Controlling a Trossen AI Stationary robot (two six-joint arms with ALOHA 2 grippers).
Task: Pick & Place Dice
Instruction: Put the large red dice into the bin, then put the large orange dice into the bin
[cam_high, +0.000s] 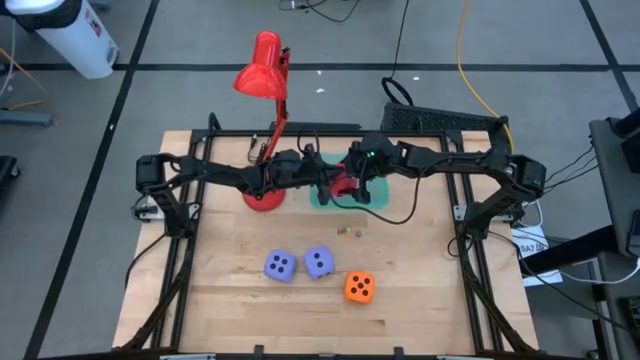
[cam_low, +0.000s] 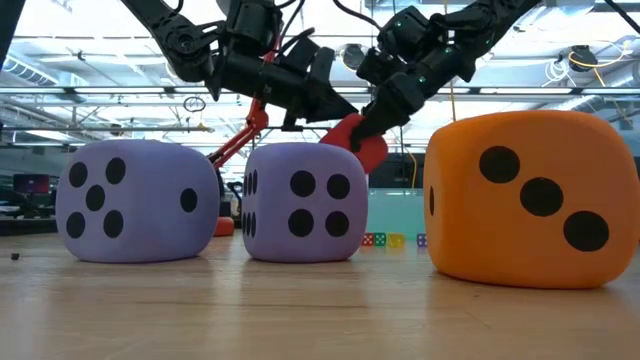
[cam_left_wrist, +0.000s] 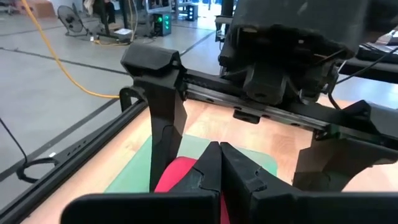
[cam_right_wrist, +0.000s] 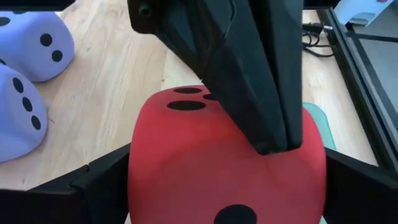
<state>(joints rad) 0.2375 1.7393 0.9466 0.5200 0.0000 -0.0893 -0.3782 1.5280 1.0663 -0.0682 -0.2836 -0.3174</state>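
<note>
The red die (cam_right_wrist: 205, 162) hangs above the green mat (cam_high: 385, 200) at the table's far middle, between the fingers of my right gripper (cam_high: 347, 188). My left gripper (cam_left_wrist: 219, 155) is shut, and its tips stand at the die's upper face. Two lavender dice (cam_high: 280, 265) (cam_high: 319, 262) and the orange die (cam_high: 360, 287) rest on the wood nearer the front edge. My left gripper meets the red die's upper face (cam_right_wrist: 277, 155) with its shut fingertips (cam_right_wrist: 273, 140), coming from the table's left and slanting down. Whether it presses or only touches, I cannot tell. My right gripper has the red die between its widely spread fingers (cam_right_wrist: 99, 183). It comes from the table's right, slanting down. The die is lifted clear of the mat (cam_low: 360, 140).
A red desk lamp (cam_high: 265, 70) stands with its base (cam_high: 265, 198) left of the mat, close to my left arm. Tiny coloured dice (cam_high: 348, 232) lie just in front of the mat. Bare wood lies in front of the three resting dice.
</note>
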